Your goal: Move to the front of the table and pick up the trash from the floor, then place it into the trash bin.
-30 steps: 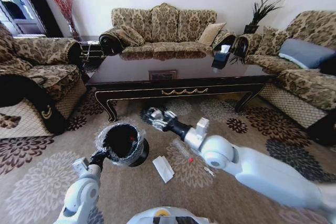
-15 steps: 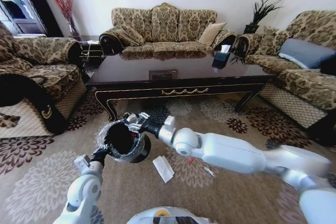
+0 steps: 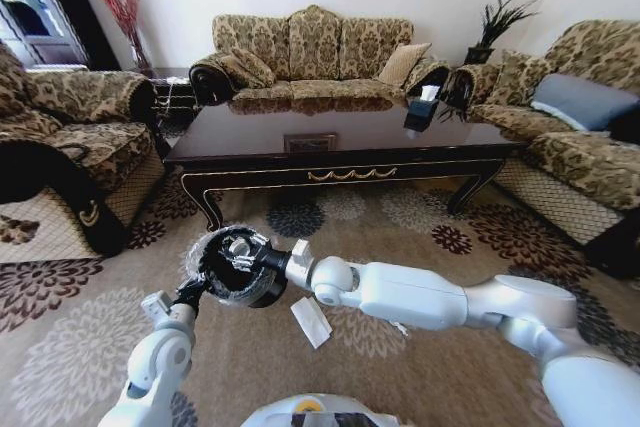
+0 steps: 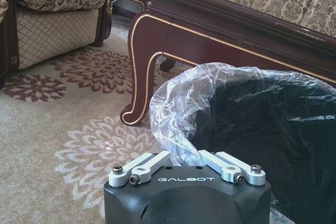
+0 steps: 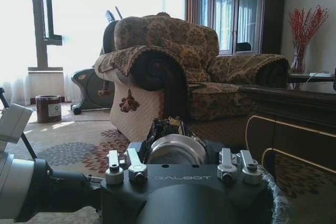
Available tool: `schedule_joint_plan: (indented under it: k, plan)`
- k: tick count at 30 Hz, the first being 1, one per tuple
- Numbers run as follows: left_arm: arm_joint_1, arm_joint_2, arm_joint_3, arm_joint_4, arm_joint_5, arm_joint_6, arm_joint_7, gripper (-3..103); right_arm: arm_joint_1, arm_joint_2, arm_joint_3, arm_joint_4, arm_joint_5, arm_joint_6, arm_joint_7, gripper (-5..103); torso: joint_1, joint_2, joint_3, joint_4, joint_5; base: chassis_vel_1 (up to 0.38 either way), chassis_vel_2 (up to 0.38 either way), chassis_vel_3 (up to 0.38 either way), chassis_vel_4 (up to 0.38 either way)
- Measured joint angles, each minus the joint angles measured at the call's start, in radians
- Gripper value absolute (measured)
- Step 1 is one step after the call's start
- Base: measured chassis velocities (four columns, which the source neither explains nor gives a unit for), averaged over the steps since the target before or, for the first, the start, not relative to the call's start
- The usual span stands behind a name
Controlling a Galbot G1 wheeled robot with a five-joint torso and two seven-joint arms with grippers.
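Observation:
The trash bin (image 3: 243,287), a small black bucket lined with clear plastic, stands on the carpet in front of the dark brown table (image 3: 340,137). My left gripper (image 3: 192,294) is shut on the bin's rim; in the left wrist view its fingers (image 4: 157,162) pinch the plastic liner of the bin (image 4: 273,129). My right gripper (image 3: 238,246) hangs over the bin's mouth. In the right wrist view it (image 5: 177,167) is opening around a crumpled shiny piece of trash (image 5: 169,129). A flat white wrapper (image 3: 311,323) lies on the floor beside the bin.
Patterned sofas stand to the left (image 3: 70,137), behind (image 3: 315,52) and to the right (image 3: 580,127) of the table. The table's curved leg (image 4: 137,66) is close behind the bin. Open carpet (image 3: 60,347) lies at the front left.
My right arm has swung left from the carpet in front of the table to above the bin's mouth. The left gripper and the bin have stayed put.

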Motion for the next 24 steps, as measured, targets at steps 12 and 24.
schedule_joint_plan:
  k: [12,24]
  plan:
    - [0.002,0.0,-0.003,0.005,-0.007,0.0,0.0,3,0.014,0.013,0.036,-0.001,0.029,0.007,0.01,100,0.0,0.0,0.0,0.0002,0.0,0.0,0.0,0.0,0.0]
    - [0.028,0.016,-0.071,-0.049,-0.102,0.011,-0.035,3,-0.125,-0.138,0.378,0.017,0.097,-0.18,0.213,100,0.0,0.0,0.0,0.0001,0.0002,0.0,0.0,0.0,0.0]
